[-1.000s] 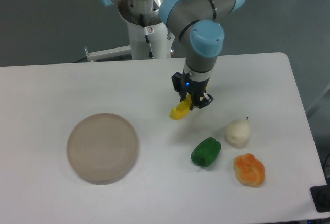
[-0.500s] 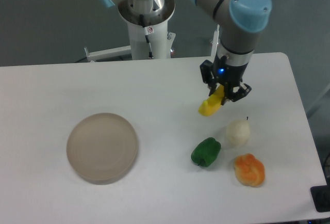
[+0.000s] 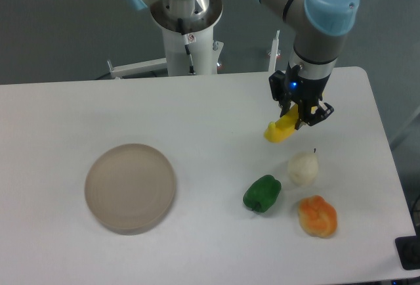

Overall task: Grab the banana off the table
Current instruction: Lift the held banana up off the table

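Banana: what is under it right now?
Only bare table shows below the banana, which hangs tilted in the shut gripper. The gripper covers its upper end. The pear sits nearer the camera, apart.

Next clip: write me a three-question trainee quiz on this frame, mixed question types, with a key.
1. True or false: the slim yellow plastic banana lies flat on the white table.
2. Which item sits nearest the round beige plate? A) green toy pepper B) whitish pear-shaped fruit C) orange lumpy fruit
3. Fill in: the two-finger gripper is shut on the ____.

Key: 1 false, it is held in the gripper; 2 A; 3 banana.
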Robot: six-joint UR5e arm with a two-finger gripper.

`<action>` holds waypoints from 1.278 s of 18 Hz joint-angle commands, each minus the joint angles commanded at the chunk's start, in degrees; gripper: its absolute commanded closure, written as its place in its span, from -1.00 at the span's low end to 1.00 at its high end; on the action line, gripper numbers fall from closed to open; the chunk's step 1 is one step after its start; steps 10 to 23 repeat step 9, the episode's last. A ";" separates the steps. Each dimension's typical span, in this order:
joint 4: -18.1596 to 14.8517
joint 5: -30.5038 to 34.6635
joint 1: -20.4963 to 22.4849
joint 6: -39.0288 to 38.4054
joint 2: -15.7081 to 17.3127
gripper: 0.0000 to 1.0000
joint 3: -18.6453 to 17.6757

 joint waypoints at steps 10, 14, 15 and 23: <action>-0.09 1.57 1.84 2.19 -2.81 0.95 5.35; -0.09 1.57 1.84 2.19 -2.81 0.95 5.35; -0.09 1.57 1.84 2.19 -2.81 0.95 5.35; -0.09 1.57 1.84 2.19 -2.81 0.95 5.35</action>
